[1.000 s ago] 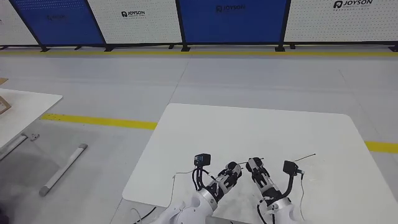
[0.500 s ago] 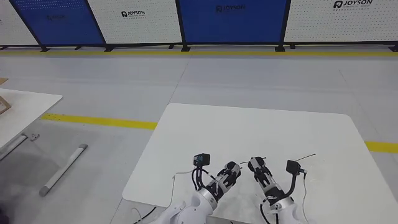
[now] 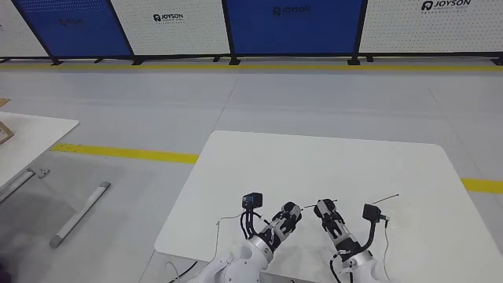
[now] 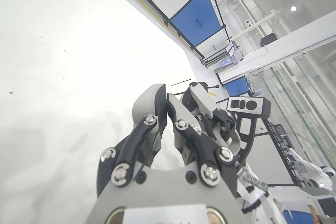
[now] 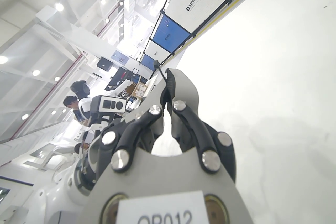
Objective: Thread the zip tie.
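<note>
Black zip tie (image 5: 159,69) sits pinched in the right gripper (image 5: 168,80), which is clenched on it by the near edge of the white tabletop (image 3: 314,157), with one end poking past the fingertips. Just beside it, the left gripper (image 4: 167,97) is clenched too, gripping the strap's other end. A second zip tie (image 3: 385,199) lies flat on the tabletop, to the right of and beyond both grippers. Farther off runs a yellow floor line (image 3: 118,152), then blue and white panels (image 3: 291,12).
</note>
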Tool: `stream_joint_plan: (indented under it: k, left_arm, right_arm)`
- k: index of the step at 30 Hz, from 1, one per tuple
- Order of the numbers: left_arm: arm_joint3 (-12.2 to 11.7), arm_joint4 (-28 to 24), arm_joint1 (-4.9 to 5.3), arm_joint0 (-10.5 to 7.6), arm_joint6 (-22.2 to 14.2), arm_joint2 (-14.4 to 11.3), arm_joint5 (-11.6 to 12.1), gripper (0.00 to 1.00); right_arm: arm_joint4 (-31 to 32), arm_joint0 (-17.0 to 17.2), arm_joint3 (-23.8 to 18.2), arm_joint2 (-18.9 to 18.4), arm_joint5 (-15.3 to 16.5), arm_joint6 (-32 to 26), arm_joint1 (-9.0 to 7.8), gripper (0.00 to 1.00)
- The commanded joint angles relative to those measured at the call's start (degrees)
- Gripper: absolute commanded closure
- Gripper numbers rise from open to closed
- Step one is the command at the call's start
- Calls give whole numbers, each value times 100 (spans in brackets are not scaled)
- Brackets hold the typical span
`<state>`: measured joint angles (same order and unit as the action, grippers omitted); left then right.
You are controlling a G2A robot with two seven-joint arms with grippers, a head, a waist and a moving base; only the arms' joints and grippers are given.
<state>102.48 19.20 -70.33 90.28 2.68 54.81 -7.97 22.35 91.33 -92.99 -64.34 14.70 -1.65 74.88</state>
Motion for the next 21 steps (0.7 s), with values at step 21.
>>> stream_joint_plan:
  k: [21]
  left_arm:
    - [-18,-69,-18,-20,73,1,17,100]
  right_arm:
    - [72,12,-63,-7,-80,-9,3,100]
